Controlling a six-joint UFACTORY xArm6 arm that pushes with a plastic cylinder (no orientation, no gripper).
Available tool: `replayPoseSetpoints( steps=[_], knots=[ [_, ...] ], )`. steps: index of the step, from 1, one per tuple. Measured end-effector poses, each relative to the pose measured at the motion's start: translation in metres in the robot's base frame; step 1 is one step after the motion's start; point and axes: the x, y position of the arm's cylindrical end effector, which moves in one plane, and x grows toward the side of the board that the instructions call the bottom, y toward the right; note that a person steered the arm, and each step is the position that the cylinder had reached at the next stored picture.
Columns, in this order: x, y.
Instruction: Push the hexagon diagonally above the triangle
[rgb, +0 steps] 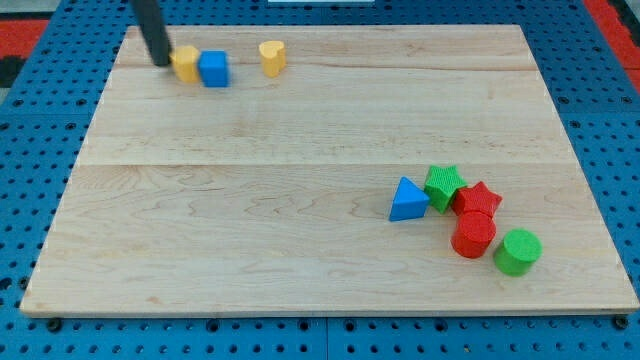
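- Surface: a pale wooden board lay over a blue pegboard; red showed at the view's top corners.
- My tip sat at the view's top left, near the board's top edge, touching or just beside the left side of the yellow hexagon. The rod rose from it up out of the view's top.
- No gripper on this arm, just the rod, so nothing to call released or clenched; nothing was grasped.
- The yellow hexagon, the task's block, was at the view's top left, between my tip and the blue cube, touching the cube on its right.
- The yellow heart stood near the cube, to its right, apart from it, also close to the top edge.
- The middle of the surface held no blocks.
- The blue triangle was at the view's lower right, well apart from the hexagon, first block of a cluster.
- The green star touched the triangle's right side.
- The red star was just right of the green star, touching it.
- The red cylinder sat just below the red star, touching.
- The green cylinder was rightmost and lowest, just beside the red cylinder.
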Motion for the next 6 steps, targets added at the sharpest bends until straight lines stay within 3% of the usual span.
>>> replayPoseSetpoints(
  steps=[1,2,4,5,6],
  knots=[
    [0.033,0.085],
    [0.055,0.132],
    [0.033,0.133],
    [0.04,0.207],
    [0.117,0.258]
  ],
)
